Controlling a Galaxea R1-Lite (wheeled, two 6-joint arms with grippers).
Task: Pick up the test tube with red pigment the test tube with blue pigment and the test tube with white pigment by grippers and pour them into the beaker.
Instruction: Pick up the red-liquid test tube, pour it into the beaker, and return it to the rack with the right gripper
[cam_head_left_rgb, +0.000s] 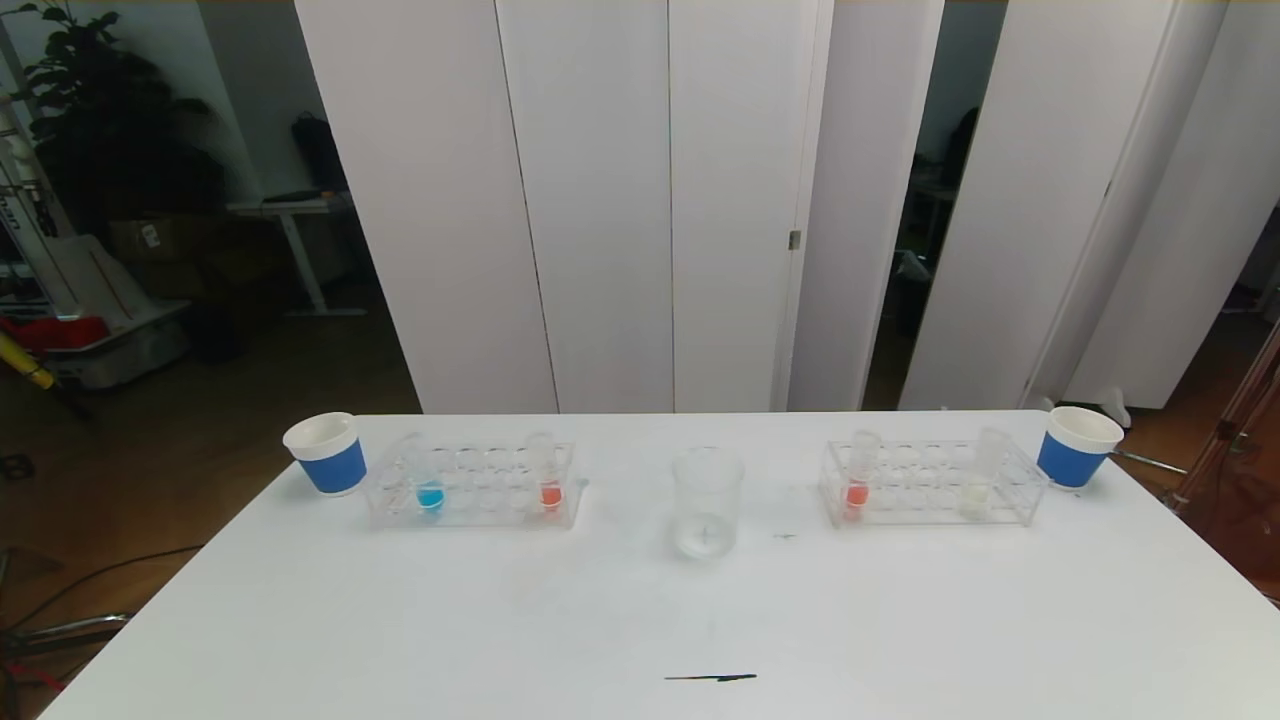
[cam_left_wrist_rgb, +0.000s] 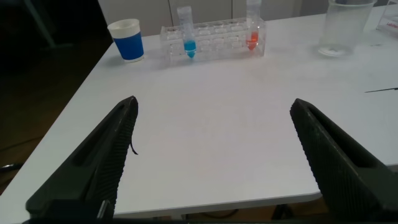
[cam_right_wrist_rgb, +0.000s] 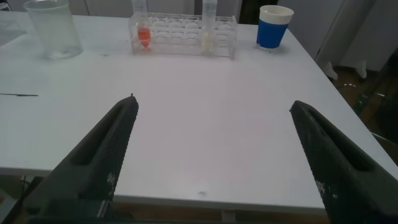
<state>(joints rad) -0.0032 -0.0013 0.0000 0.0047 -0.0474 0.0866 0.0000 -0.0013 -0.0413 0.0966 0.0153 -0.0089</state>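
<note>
Both our left end effector (cam_left_wrist_rgb: 211, 158) and right end effector (cam_right_wrist_rgb: 211, 158) gape wide, empty. The blue test tube (cam_head_left_rgb: 429, 478) looks thin, slippery, breakable; we'd pinch its bare top gently.

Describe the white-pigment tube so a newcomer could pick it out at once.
Start at the clear beaker mid-table, then go to the clear rack on the robot's right, beside a blue-banded paper cup. The test tube with white pigment stands at the cup end; unlike the orange-red tube at the beaker end, its liquid is pale cream.
</note>
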